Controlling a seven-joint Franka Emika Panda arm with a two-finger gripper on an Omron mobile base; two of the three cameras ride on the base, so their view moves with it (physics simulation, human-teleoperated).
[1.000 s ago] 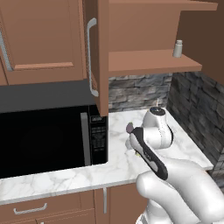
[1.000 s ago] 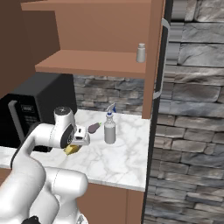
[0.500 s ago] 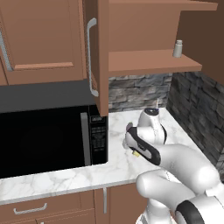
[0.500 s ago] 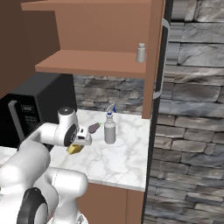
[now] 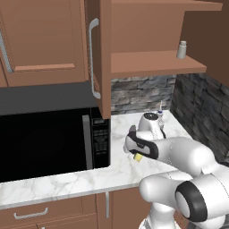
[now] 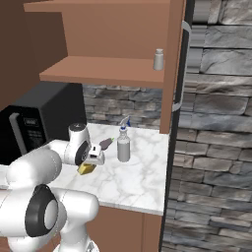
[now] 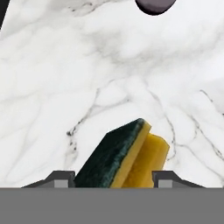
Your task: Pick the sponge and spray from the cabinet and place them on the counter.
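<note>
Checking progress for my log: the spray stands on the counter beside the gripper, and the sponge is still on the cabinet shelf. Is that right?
Not quite. The spray does stand on the counter, but the sponge is not on the cabinet shelf. The hand view shows it between the fingertips of the gripper, just over the counter. The shelf holds a small white shaker.

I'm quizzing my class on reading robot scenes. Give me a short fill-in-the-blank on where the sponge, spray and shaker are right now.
1. The sponge sits between the gripper fingers, just above the ____.
2. The spray stands upright on the ____.
3. The small white shaker bottle stands on the cabinet ____.

Missing words: counter; counter; shelf
</note>
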